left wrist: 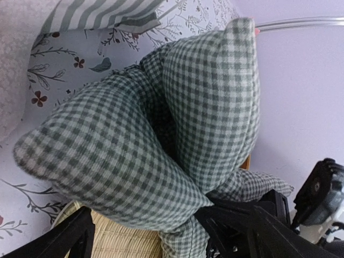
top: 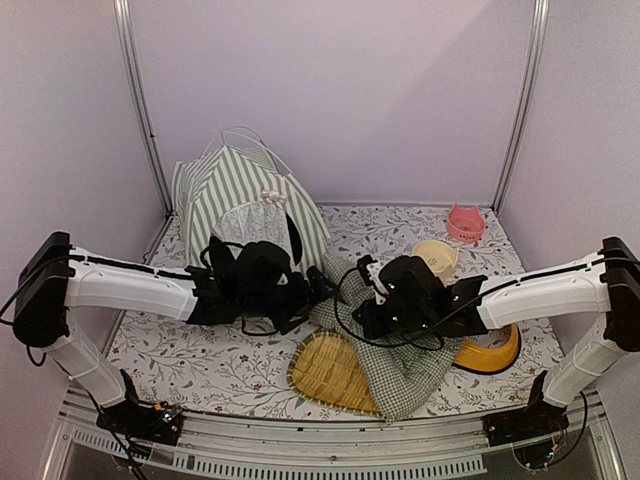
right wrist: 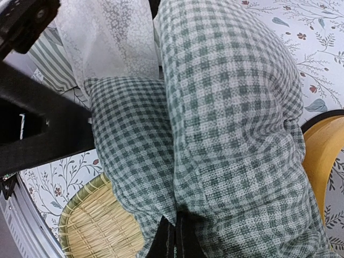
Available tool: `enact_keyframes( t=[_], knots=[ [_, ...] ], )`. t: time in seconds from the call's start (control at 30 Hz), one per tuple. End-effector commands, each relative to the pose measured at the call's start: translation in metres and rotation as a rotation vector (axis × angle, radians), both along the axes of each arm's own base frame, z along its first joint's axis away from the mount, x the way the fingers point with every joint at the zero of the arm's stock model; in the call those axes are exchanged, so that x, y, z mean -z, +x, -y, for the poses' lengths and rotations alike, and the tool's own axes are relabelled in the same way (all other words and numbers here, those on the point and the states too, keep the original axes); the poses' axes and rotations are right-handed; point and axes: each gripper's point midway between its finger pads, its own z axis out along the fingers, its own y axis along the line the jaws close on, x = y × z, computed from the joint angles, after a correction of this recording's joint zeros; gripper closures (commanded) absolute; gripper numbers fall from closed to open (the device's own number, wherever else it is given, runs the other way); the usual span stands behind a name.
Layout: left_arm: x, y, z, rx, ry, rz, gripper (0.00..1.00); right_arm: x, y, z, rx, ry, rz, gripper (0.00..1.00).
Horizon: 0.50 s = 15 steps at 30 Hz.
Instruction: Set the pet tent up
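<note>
**Pet tent standing, cushion being brought to its door**

The pet tent [top: 250, 195] stands upright just beyond the left gripper [top: 312, 290], its lace curtain [right wrist: 107, 37] hanging over the door that faces both arms. The right gripper [right wrist: 173, 232] is clamped on a fold of the green gingham cushion [top: 400, 370], which bunches up between the two grippers and trails back over a woven tray [top: 330, 370] on the table [top: 200, 360]. The left gripper's jaws stand wide apart beside the cushion's raised lobes and hold nothing (its wrist view is filled with checked fabric). The step in hand looks like furnishing the tent. Next, the left gripper would need to close on the near lobe or lift the curtain aside, so that the right gripper can push the cushion through the door without shoving the light tent backward.
</note>
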Motion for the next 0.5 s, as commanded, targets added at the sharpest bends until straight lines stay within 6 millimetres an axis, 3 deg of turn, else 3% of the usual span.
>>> enact_keyframes(
  t=[0.0,0.17,0.47],
  knots=[
    [-0.002,0.024,0.022,-0.005,-0.055,0.009,0.01,-0.016,-0.017,-0.022,-0.089,0.066,0.042,1.00],
    [0.015,0.041,0.029,-0.028,-0.019,0.003,0.01,-0.006,-0.029,-0.031,-0.128,0.048,0.037,1.00],
    [0.032,0.049,0.032,-0.031,0.006,-0.004,0.01,0.007,-0.040,-0.038,-0.191,0.009,0.035,1.00]
  ],
)
